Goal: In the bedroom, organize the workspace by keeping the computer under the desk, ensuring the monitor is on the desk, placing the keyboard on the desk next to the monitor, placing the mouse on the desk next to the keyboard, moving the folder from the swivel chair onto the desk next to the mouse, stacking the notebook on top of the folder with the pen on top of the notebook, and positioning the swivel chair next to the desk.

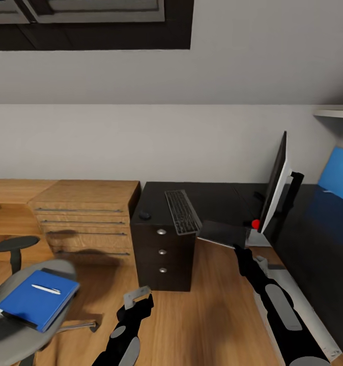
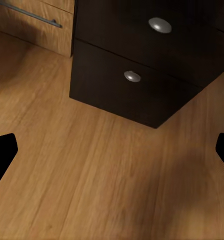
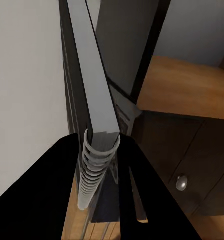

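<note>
My chair (image 1: 19,300) runs off the picture's edge, and I have a notebook in my right gripper (image 3: 99,150).

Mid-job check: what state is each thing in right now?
notebook: clamped in right gripper
left gripper: open, empty
folder: flat on swivel chair
pen: lying on folder
keyboard: on desk, overhanging edge
mouse: on desk
monitor: upright on desk
drawers: closed
</note>
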`<state>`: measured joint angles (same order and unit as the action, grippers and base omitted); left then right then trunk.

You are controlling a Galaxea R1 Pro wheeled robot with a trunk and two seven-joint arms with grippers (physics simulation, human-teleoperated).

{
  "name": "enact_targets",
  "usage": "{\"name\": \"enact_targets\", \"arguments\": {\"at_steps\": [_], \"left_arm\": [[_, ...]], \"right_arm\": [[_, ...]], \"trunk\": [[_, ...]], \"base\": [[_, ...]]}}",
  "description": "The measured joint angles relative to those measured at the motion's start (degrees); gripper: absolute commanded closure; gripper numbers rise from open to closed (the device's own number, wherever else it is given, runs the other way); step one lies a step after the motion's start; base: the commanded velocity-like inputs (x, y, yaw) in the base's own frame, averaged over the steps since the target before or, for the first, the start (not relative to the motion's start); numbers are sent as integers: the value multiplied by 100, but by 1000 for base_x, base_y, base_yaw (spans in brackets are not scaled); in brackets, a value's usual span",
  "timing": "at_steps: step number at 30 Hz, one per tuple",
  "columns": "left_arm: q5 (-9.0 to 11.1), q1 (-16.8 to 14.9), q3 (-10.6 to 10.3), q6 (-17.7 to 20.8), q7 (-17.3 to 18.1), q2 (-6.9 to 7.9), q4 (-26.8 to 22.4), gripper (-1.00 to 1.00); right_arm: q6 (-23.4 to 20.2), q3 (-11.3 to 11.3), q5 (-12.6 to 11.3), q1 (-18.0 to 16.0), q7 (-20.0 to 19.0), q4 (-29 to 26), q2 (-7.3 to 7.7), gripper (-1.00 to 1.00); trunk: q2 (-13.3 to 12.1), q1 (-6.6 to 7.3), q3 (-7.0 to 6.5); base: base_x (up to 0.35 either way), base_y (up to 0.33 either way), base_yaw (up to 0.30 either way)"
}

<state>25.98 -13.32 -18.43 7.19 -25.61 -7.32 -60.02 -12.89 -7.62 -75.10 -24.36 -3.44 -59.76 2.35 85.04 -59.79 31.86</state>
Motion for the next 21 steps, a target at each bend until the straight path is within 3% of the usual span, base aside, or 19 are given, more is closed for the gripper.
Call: {"name": "enact_targets", "arguments": {"at_steps": [8, 15, 21], "left_arm": [[4, 0, 8, 0, 15, 0, -4, -100], [5, 0, 17, -7, 16, 11, -26, -100], [9, 0, 32, -8, 6, 17, -26, -100]], "right_arm": [[-4, 4, 6, 3, -4, 5, -1, 100], [-54, 22, -1, 2, 4, 10, 28, 100], [-10, 32, -11, 0, 7, 83, 2, 100]], "trunk": [[0, 0, 0], [0, 0, 0], [0, -3, 0]], "base": [[327, -34, 0], [317, 110, 0], [81, 38, 0]]}}
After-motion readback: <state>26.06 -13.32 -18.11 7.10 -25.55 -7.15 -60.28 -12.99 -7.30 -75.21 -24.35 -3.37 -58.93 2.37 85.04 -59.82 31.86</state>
